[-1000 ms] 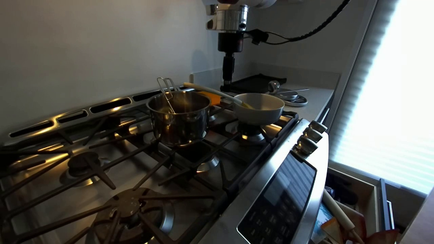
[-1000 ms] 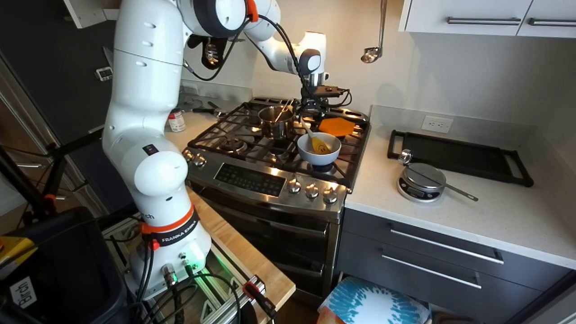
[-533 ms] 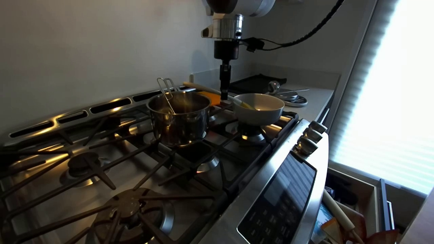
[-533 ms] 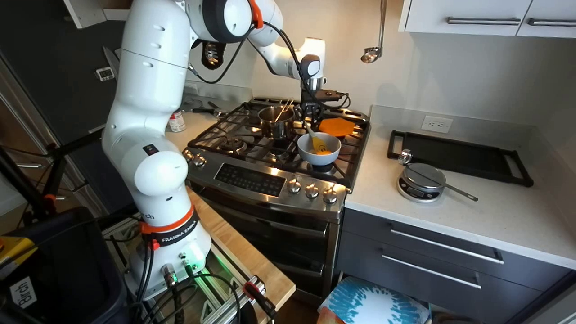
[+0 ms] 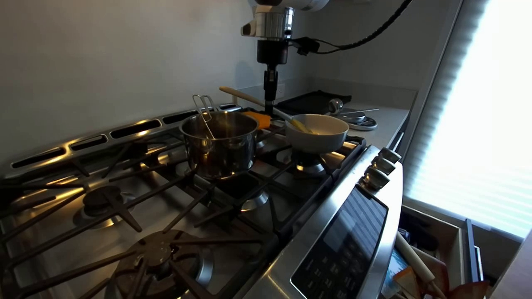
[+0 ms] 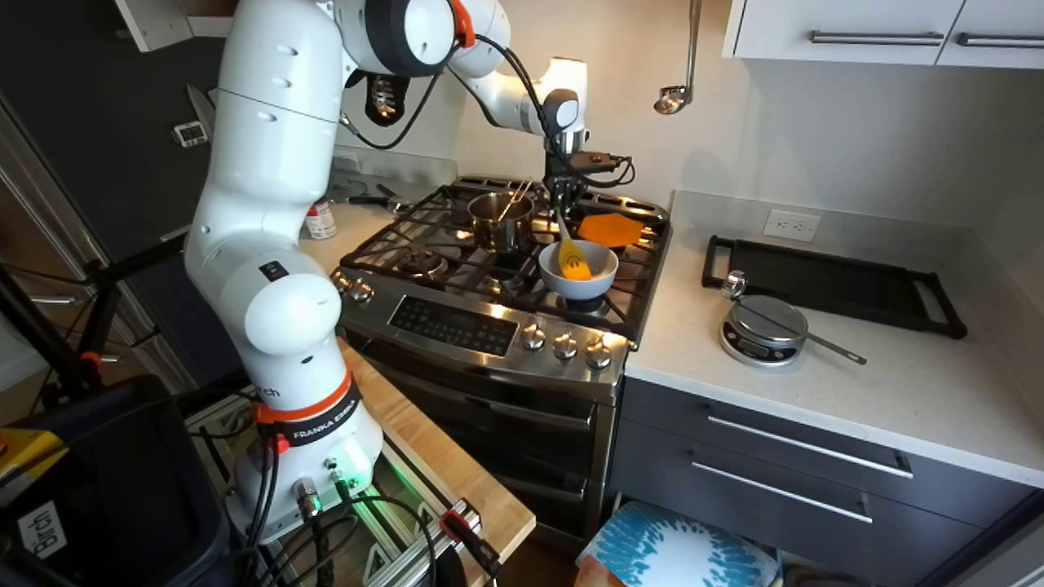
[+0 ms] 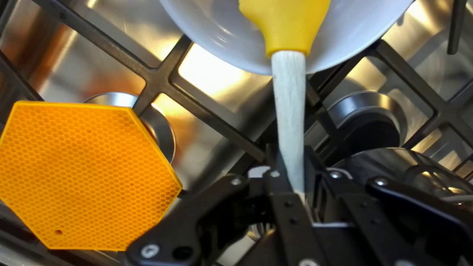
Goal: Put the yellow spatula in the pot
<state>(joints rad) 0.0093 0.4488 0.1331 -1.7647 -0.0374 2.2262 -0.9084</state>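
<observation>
The yellow spatula slants with its blade down inside a white bowl. Its pale handle rises out over the bowl's rim toward the wall. My gripper is shut on that handle; the fingers press it from both sides in the wrist view. Seen from outside, the gripper points straight down between bowl and pot. The steel pot stands beside the bowl with a wire utensil leaning in it. Part of the pot shows at the lower right of the wrist view.
The white bowl stands on the burner grates at the front. An orange hexagonal mat lies behind it, close to the gripper. The wire utensil's handles stick up above the pot's rim. The wall stands right behind the stove.
My gripper went down, closed on the spatula's handle and rose a little. The handle's end has lifted, and the blade has turned slightly within the bowl.
</observation>
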